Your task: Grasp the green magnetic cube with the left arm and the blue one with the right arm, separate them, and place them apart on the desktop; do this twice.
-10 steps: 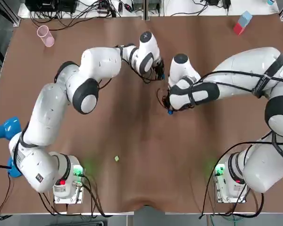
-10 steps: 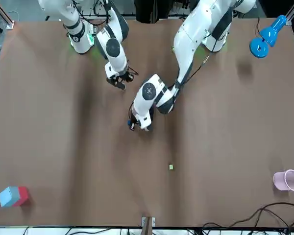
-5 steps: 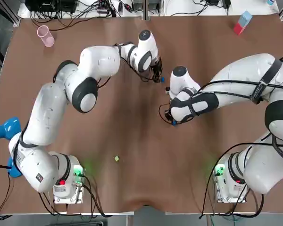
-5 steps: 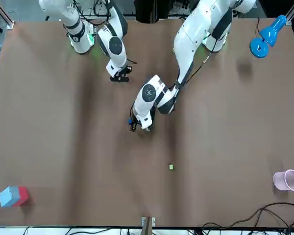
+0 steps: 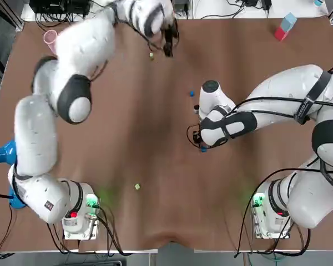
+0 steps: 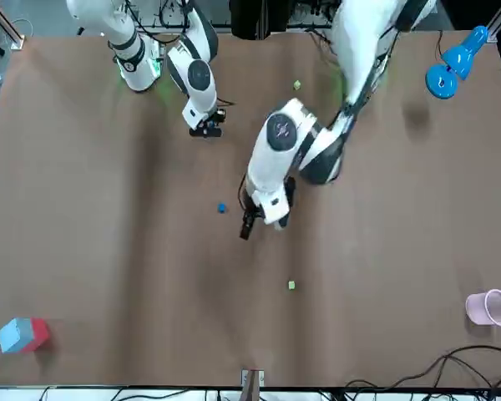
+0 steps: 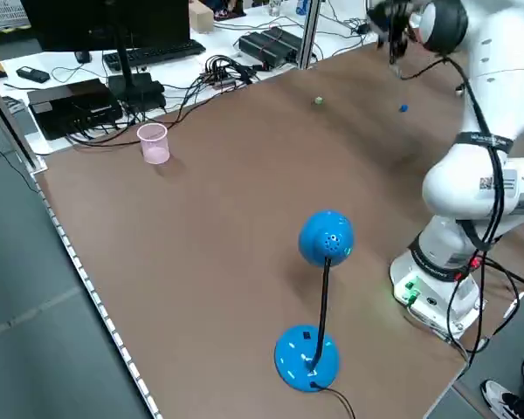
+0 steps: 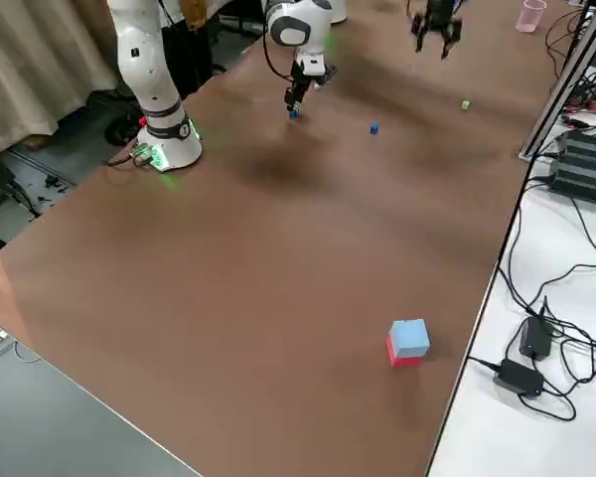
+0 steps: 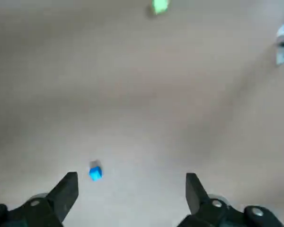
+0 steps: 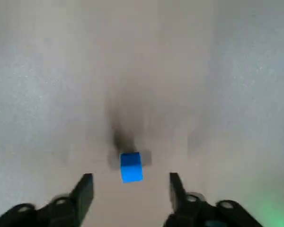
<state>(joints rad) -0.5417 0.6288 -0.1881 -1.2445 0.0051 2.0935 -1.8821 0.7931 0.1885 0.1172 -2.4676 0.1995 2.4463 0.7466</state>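
Two blue cubes and two green cubes lie apart on the brown table. My right gripper (image 5: 202, 145) is low and open, and one blue cube (image 10: 131, 166) sits on the table between its fingers (image 10: 84, 188). The other blue cube (image 5: 191, 93) lies alone mid-table, also seen as a blue cube (image 9: 95, 173) in the left wrist view. My left gripper (image 5: 167, 44) is open, empty and raised high over the far side. One green cube (image 5: 151, 55) lies below it on the table; the second green cube (image 5: 137, 187) lies near my left base.
A pink cup (image 5: 53, 42) stands at the far left corner. A red-and-blue block (image 5: 284, 26) is at the far right corner. A blue desk lamp (image 7: 323, 253) stands at the left edge. Cables run along the far edge.
My left arm has lifted and swung to the far side, away from the mid-table blue cube. My right gripper has shifted slightly toward my base with its blue cube.
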